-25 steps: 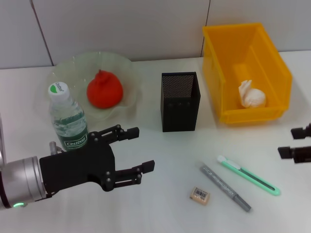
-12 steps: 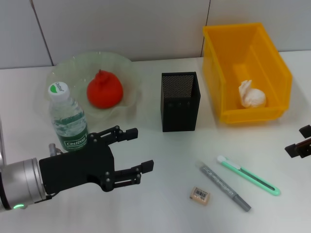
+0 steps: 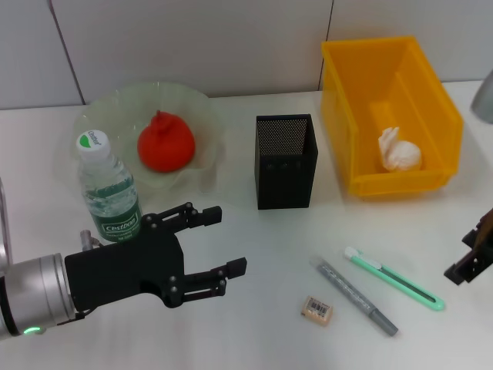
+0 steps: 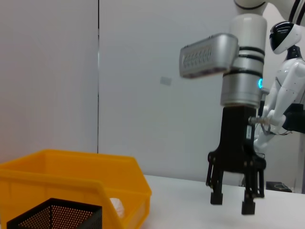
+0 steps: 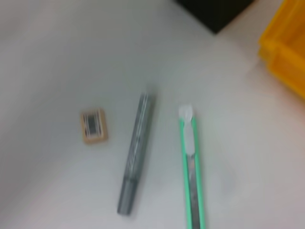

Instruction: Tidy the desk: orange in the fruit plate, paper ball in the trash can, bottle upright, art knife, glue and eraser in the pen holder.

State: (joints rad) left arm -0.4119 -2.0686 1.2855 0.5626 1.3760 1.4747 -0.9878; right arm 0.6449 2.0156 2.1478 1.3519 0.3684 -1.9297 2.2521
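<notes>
The left gripper (image 3: 219, 240) hovers with fingers spread near the upright bottle (image 3: 108, 187), the right gripper (image 4: 233, 202) hangs released right of the art knife (image 3: 394, 278), glue (image 3: 356, 296) and eraser (image 3: 316, 310).

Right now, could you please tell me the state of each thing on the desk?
Orange: in the fruit plate.
Paper ball: inside the trash can.
Bottle: upright, capped.
Pen holder: upright.
Art knife, glue, eraser: lying flat on the desk.
Left pincer: open, holding nothing.
Right pincer: open.
</notes>
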